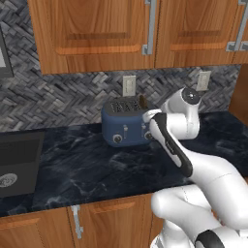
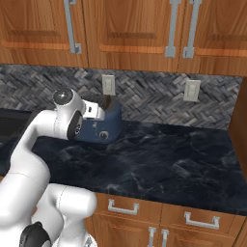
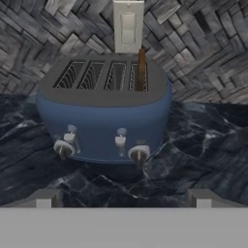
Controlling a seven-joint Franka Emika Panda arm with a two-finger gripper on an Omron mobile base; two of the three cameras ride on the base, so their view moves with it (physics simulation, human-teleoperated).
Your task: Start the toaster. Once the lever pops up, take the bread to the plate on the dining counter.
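Straight ahead of the spread, empty gripper (image 3: 123,197) sits the toaster (image 3: 104,116), levers facing it, right-hand lever seemingly nearer centre, the bread (image 3: 141,70) upright in the rightmost slot, long edge front-to-back.

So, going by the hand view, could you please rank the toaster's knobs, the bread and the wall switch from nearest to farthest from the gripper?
1. The knobs, low on the toaster front, facing the open gripper.
2. The bread, upright in the toaster's rightmost slot, further back.
3. The wall switch, on the tiled backsplash behind the toaster.
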